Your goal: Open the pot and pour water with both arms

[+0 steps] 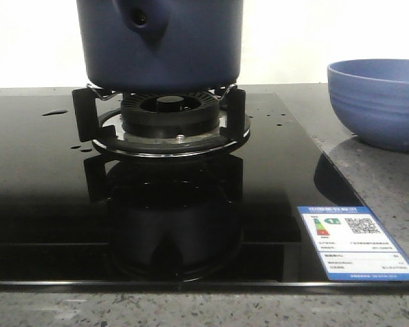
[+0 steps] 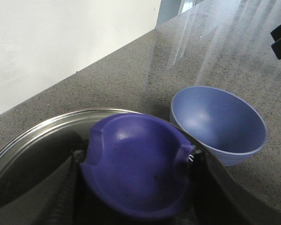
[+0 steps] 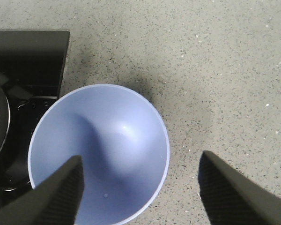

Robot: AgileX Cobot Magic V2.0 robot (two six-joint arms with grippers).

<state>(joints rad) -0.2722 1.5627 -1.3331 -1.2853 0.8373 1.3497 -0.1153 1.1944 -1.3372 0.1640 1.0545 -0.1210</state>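
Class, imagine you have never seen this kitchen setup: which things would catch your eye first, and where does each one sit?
First, the big dark blue pot sitting on the burner stand of the glossy black cooktop. Next, the lighter blue bowl on the grey counter to the right of the cooktop; the right gripper hangs open above it. Small water droplets dot the black glass left of the burner.

left gripper [image 2: 131, 197] clamped, right gripper [image 3: 140, 187] jaws apart

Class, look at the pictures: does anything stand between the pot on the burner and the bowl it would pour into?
Nothing visible does. Between the pot and the bowl lie only bare cooktop and counter.
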